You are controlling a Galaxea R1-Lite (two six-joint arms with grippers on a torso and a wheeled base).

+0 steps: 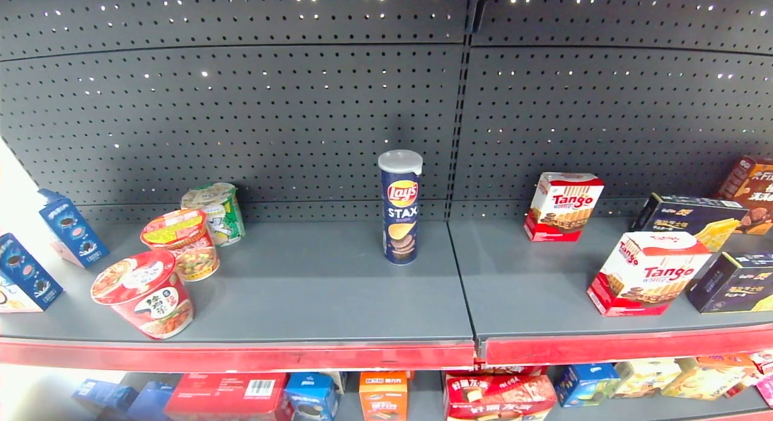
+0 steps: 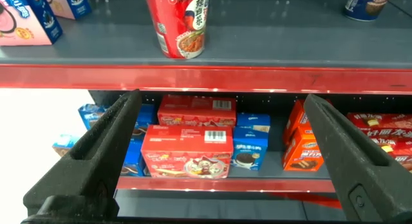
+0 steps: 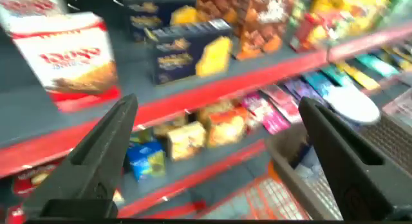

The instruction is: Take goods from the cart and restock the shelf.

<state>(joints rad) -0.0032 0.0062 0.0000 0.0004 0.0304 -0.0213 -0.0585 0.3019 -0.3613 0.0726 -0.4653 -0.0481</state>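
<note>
- Grey pegboard backs the shelf (image 1: 314, 288), which has a bare stretch around one chips can (image 1: 400, 206).
- Left claw (image 2: 222, 102) gapes empty, facing the shelf's red lip; right claw (image 3: 219, 105) is likewise spread, holding nothing.
- Likely step: fetching stock. The next move calls for reaching into the cart (image 3: 257, 201) near the right claw.
- Cart is cut off at the edge; its goods are too blurred to name.

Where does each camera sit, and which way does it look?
Head view: robot's head, facing the shelf and chip can.
Left wrist view: left arm, past the open left pincer toward the red noodle cup.
Right wrist view: right arm, past the open right pincer toward the wafer box.
Shared: head and left wrist see that cup.
</note>
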